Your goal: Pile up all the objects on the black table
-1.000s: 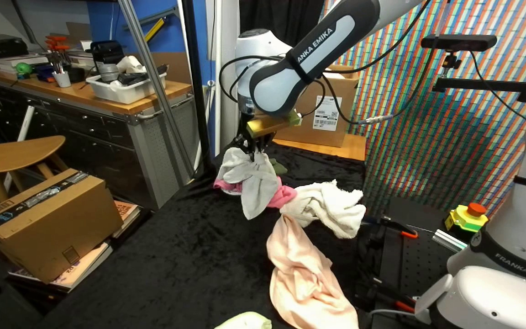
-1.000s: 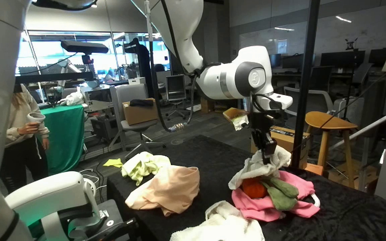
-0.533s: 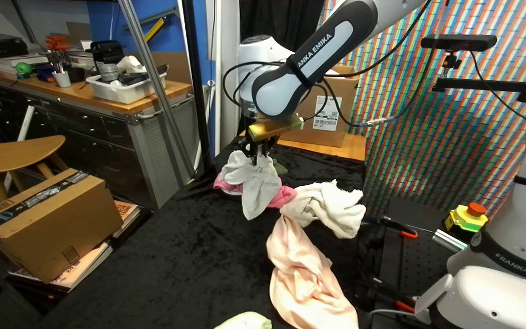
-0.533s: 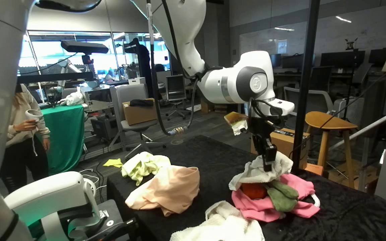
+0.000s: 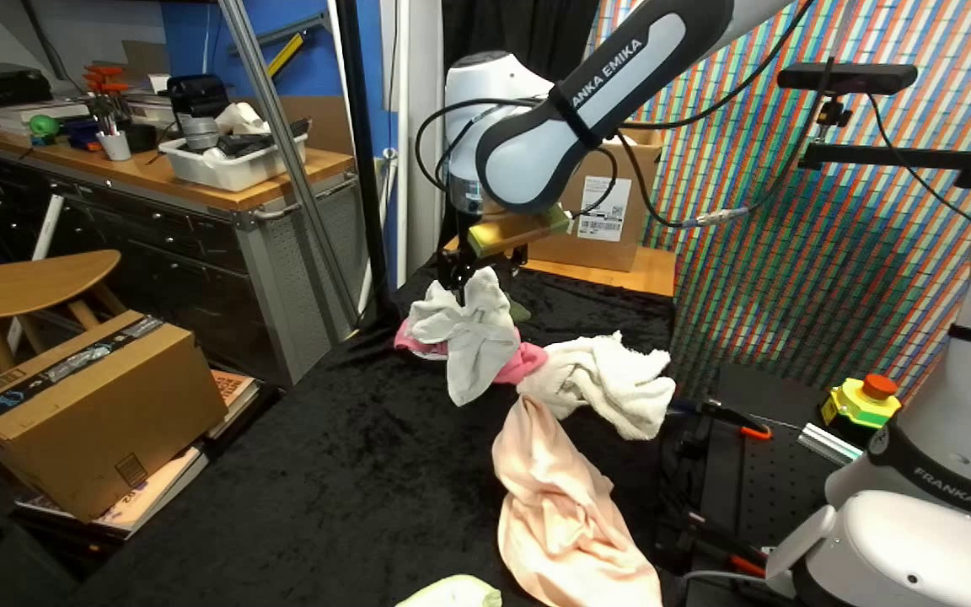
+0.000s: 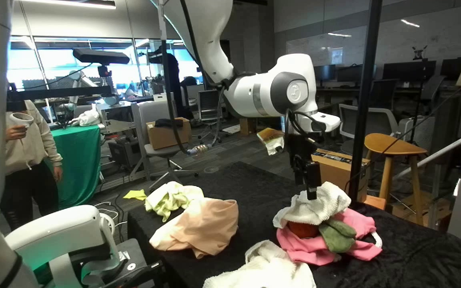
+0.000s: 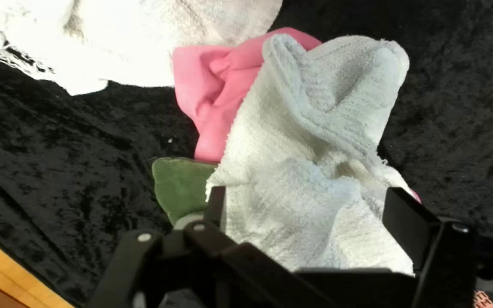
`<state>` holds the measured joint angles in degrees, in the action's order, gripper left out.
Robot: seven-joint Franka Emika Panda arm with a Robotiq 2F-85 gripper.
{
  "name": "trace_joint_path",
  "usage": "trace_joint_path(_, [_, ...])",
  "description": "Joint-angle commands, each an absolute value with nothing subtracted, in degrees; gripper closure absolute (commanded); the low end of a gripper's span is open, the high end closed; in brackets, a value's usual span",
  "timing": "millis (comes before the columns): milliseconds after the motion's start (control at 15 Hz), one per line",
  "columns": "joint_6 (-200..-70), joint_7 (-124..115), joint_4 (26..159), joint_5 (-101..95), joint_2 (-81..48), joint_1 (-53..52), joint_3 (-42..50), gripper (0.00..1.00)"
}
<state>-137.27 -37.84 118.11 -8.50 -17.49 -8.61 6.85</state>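
Note:
In the wrist view my gripper [image 7: 306, 190] is open, its fingers wide apart above a white rag [image 7: 345, 94]. That rag lies loosely over the pink towel [image 6: 306, 248], beside a green object [image 6: 336, 237] and above a partly covered orange-red one [image 6: 302, 229]. Whether a fingertip still touches the rag I cannot tell. A cream rag [image 5: 608, 379] rests against the pink towel. The peach cloth [image 5: 561, 523] is crumpled nearer the robot's side, with a pale yellow-green cloth [image 6: 174, 199] by it. All of these are on the black table [image 5: 325, 480].
A dark upright post [image 6: 364, 100] rises behind the pile, near a cardboard box [image 6: 334, 168]. Another box [image 5: 612, 211] stands on wood at the table's end. A white robot arm base [image 5: 941, 421] and an emergency stop [image 5: 865, 400] are alongside. A person [image 6: 30, 148] holds a controller.
The arm dipped slightly with the white rag, then the fingers spread and let it go. The gripper has since lifted a little, and the rag stays on the pile.

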Motion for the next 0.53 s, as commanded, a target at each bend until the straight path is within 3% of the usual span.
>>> trace_joint_path(0, [-135.8,-35.2,125.4,-8.15,-8.11,-7.39,5.25,0.0])
trace_joint_path(467, [-129.96,-25.68,138.11,-3.42,5.05,-3.92,2.76,0.0])
